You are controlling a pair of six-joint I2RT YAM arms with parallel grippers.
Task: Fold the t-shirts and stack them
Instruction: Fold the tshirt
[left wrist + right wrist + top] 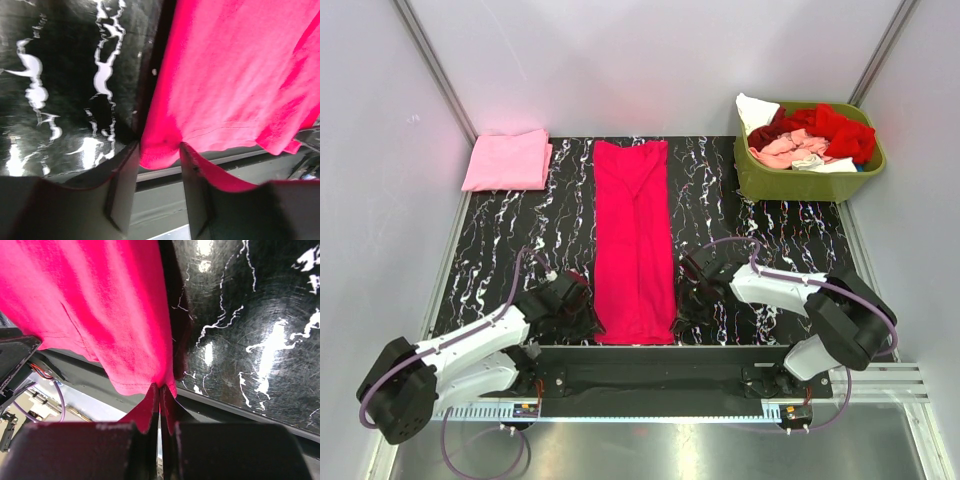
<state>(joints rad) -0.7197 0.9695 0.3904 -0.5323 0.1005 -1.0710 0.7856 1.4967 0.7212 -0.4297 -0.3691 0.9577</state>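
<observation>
Pinching the near right corner of the magenta shirt (pixel 633 230), a long strip down the middle of the table (pixel 770 240), in the tightly closed right gripper (pixel 160 390), and straddling its near left corner with the left gripper (pixel 157 150) narrowly parted.

White links and bulky black joints are seen on the left arm (pixel 480 340) and right arm (pixel 770 285), a purple cable (pixel 513 285) is looped along each, and the black left tool (pixel 588 318) and right tool (pixel 680 305) are ended by flat dark fingers (pixel 122 190).
</observation>
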